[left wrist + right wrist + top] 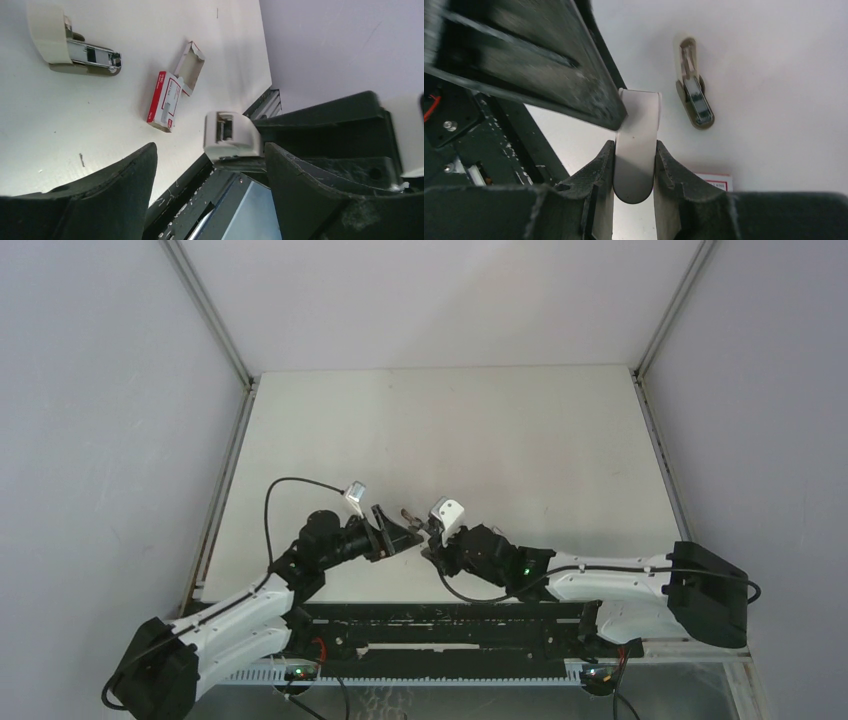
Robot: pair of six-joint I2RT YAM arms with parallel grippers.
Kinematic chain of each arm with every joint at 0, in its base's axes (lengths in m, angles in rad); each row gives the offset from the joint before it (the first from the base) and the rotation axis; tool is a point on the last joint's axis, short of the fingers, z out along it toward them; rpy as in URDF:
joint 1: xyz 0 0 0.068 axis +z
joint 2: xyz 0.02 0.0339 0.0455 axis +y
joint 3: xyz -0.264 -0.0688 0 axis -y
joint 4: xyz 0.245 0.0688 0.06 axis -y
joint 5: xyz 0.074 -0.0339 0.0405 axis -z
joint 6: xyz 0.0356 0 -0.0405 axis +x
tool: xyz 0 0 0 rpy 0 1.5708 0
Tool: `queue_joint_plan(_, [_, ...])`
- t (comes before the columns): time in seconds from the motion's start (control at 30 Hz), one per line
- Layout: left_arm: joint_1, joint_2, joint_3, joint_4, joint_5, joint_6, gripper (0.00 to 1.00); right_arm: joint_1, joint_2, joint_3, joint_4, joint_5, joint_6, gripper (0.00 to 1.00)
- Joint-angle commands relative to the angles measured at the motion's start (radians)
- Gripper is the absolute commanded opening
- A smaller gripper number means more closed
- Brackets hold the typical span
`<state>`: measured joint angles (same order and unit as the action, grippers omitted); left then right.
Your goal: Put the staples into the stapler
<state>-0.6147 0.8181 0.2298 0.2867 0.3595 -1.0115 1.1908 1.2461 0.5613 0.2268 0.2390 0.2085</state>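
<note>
Most of this job looks undone to me. The stapler [75, 50] is lying on the table [50, 130] already flipped open, with the cap swung back and the inner arm exposed, so I'd call the opening step done. What's left is the actual loading and then snapping it closed. I can't spot the staples as a loose strip anywhere, and I can't tell if any are sitting in the channel.

The red-and-white box [165, 102] lies near the stapler, not touching it, with its tan tray [192, 62] sticking out of one end. The tray looks bare from this angle, but it's hard to be sure.

The left tool [210, 152] is spread wide with nothing in it. The right tool [634, 150] is clenched on a white rounded piece [636, 120], and honestly I can't tell what that piece is. In the right wrist view, one of the left arm's fingers looks to be right up against its top end. Neither tool is touching the stapler.

Material-wise, the stapler cap is smooth white plastic with a rounded nose. Its arm is shiny metal, a straight rectangular channel, and the base is a duller beige. The box is thin cardboard, flat with sharp corners. The table is matte white with a few specks, and the fingers on both tools are black and scuffed.
</note>
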Motion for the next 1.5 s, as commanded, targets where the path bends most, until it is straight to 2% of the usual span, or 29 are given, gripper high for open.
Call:
queue_joint_plan(0.0, [0.0,0.054,0.026,0.1,0.103,-0.025,0.81,0.026,-0.038,-0.002,0.122,-0.029,-0.068,0.17])
queue_joint_plan(0.33, [-0.027,0.088,0.024,0.189,0.121,-0.078,0.7,0.054,-0.049,-0.003,0.134,-0.031,-0.108,0.16])
queue_joint_plan(0.57, [-0.036,0.08,0.012,0.222,0.127,-0.112,0.45,0.056,-0.046,-0.003,0.121,-0.004,-0.107,0.16])
queue_joint_plan(0.67, [-0.036,0.068,0.006,0.221,0.127,-0.115,0.36,0.055,-0.061,-0.013,0.12,-0.006,-0.094,0.24])
queue_joint_plan(0.73, [-0.036,0.062,0.003,0.223,0.127,-0.116,0.3,0.053,-0.086,-0.022,0.116,-0.024,-0.08,0.41])
queue_joint_plan(0.9, [-0.036,0.051,-0.003,0.238,0.137,-0.098,0.16,0.005,-0.18,-0.026,0.052,-0.182,-0.008,0.66])
queue_joint_plan(0.93, [-0.036,0.049,-0.001,0.238,0.144,-0.087,0.15,-0.014,-0.201,-0.026,0.032,-0.229,0.011,0.67])
queue_joint_plan(1.2, [-0.053,0.025,0.045,0.238,0.272,0.056,0.14,-0.222,-0.286,-0.025,-0.026,-0.718,0.194,0.7])
queue_joint_plan(1.47, [-0.14,-0.004,0.095,0.238,0.287,0.138,0.13,-0.231,-0.211,-0.025,0.035,-0.878,0.27,0.7])
